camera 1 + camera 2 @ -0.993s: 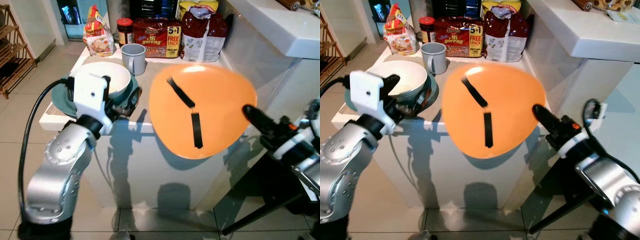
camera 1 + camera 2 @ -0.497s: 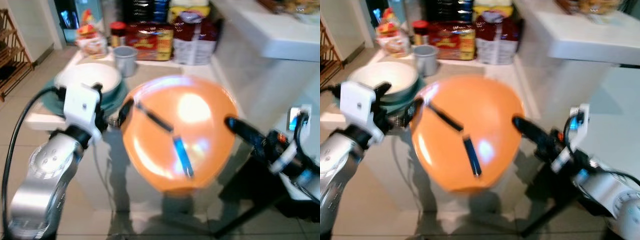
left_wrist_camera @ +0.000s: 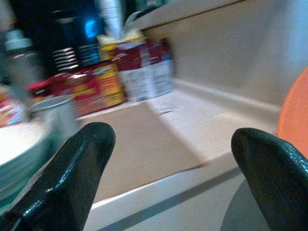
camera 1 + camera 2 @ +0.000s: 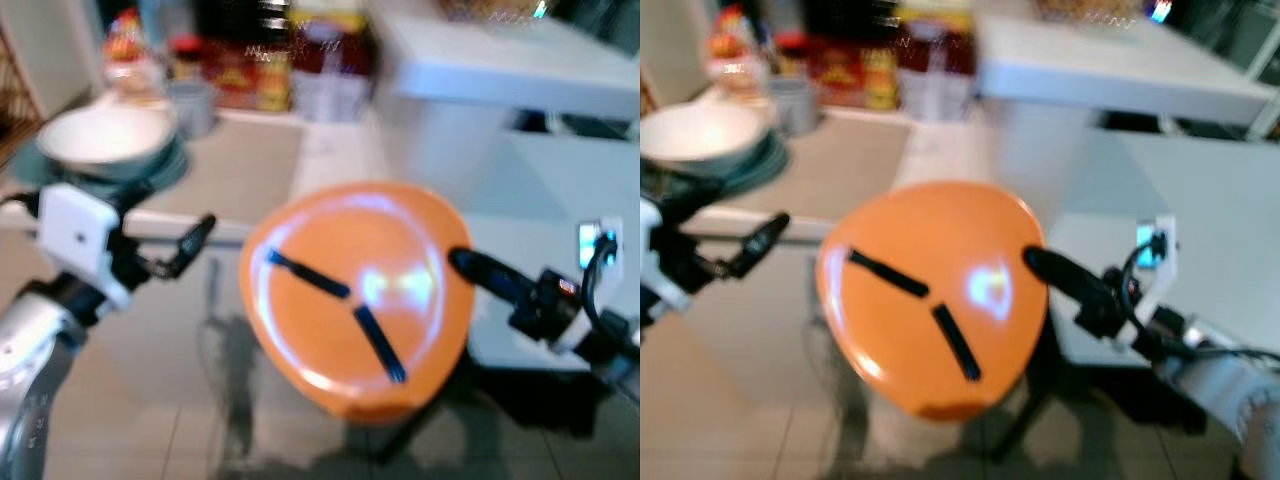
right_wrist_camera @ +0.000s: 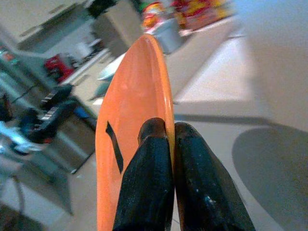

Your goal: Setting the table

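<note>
1. Right wrist view: the orange plate [image 5: 137,120] is seen edge-on, and the 2 fingers of the right gripper [image 5: 171,144] are closed on its rim, 1 on each face.
2. From the head cameras, which are blurred, the plate is seen carried in the air over the tiled floor [image 4: 150,380], its upper face tilted toward the camera and marked by 2 dark strips [image 4: 330,305].
3. The grasp is made at the plate's right-hand edge, so the whole body of the plate lies to the left of the right gripper's [image 4: 462,262] fingers, out beyond their tips.
4. The left gripper [image 4: 195,240] is held forward, just beside the plate's left edge but apart from it; its fingers are spread wide and nothing is held between them, as the left wrist view confirms.
5. A white desk [image 4: 230,180] is seen behind the plate, carrying a white bowl [image 4: 100,135] on a green plate [image 4: 165,165], a grey mug [image 4: 192,105] and packets of food [image 4: 260,70] at the back.
6. A 2nd white surface [image 4: 530,240] lies to the right, behind the right arm; where the plate is meant to be set cannot be told.
7. Of the 2 arms, the right is judged to govern the coming move, since the plate hangs from its grip alone and must be levelled before it is set down.
</note>
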Motion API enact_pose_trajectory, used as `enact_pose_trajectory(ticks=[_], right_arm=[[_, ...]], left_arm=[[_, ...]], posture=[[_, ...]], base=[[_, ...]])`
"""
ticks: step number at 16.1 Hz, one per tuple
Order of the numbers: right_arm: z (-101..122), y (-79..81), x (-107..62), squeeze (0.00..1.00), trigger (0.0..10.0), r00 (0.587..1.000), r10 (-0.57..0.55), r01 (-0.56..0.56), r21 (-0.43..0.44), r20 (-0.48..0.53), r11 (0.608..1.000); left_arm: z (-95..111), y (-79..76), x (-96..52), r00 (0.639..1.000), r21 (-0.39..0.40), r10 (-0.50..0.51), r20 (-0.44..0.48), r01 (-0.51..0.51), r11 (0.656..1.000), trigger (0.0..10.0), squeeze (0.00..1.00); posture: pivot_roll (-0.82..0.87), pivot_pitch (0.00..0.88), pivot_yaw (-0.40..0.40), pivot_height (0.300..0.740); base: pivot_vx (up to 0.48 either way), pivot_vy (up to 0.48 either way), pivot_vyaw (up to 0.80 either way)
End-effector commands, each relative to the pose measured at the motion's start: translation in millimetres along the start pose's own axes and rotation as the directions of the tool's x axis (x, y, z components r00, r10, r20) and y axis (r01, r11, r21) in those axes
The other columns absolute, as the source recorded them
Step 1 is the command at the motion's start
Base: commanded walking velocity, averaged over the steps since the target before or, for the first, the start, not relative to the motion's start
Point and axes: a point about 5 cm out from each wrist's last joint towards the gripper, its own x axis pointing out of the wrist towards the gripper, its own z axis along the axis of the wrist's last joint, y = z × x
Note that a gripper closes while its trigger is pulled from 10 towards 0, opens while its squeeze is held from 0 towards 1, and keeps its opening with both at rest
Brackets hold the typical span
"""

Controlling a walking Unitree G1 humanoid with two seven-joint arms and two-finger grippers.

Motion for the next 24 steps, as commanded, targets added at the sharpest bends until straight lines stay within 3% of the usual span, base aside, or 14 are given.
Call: enact_pose_trajectory(ticks=[1, 4, 8, 10, 13, 17, 24], right_arm=[[9, 0.6, 2.2, 0.00, 10.0, 0.998, 0.000, 0.001, -0.020, 0.064, 1.000], [12, -6.4, 4.3, 0.00, 10.0, 0.994, -0.053, 0.054, -0.013, 0.099, 0.998], [25, -22.6, 3.7, 0.00, 10.0, 0.956, -0.214, 0.227, -0.040, 0.203, 0.973], [29, -28.8, 12.7, 0.00, 10.0, 0.904, -0.301, 0.341, -0.088, 0.305, 0.936], [32, -45.1, 24.5, 0.00, 10.0, 0.820, -0.433, 0.457, 0.028, 0.375, 0.889], [35, -57.0, 31.4, 0.00, 10.0, 0.741, -0.519, 0.512, 0.140, 0.427, 0.847], [44, -65.3, 35.0, 0.00, 10.0, 0.703, -0.543, 0.438, 0.321, 0.460, 0.840]], left_arm=[[3, 5.0, 3.7, 0.999, 0.027, 0.036, 0.013, -0.037, 0.999, 10.0, 0.00], [-1, 15.4, 16.3, 0.987, 0.005, 0.162, 0.021, -0.162, 0.987, 10.0, 0.00], [-11, -9.6, 41.9, 0.988, -0.052, 0.154, -0.004, -0.154, 0.987, 10.0, 0.00], [-17, -25.8, 61.2, 0.986, -0.071, 0.164, 0.031, -0.161, 0.984, 10.0, 0.00], [-22, -37.0, 74.4, 0.988, -0.034, 0.153, 0.015, -0.152, 0.988, 10.0, 0.00], [-22, -36.1, 79.1, 0.982, -0.027, 0.185, 0.022, -0.185, 0.982, 10.0, 0.00], [-21, -39.1, 82.7, 0.977, -0.035, 0.210, 0.037, -0.208, 0.977, 10.0, 0.00]], posture=[[0.02, 0.000, -0.042, 0.740], [0.01, 0.000, -0.036, 0.740], [-0.01, 0.000, -0.028, 0.740], [-0.02, 0.000, -0.019, 0.740], [-0.03, 0.000, -0.014, 0.740], [-0.03, 0.000, -0.019, 0.740], [-0.03, 0.000, -0.032, 0.740]], base=[[0.000, -0.480, 0.00], [0.000, -0.480, 0.00], [0.000, -0.480, 0.00], [0.000, -0.480, 0.00], [0.000, -0.480, 0.00], [0.000, -0.480, 0.00], [0.000, -0.480, 0.00]])
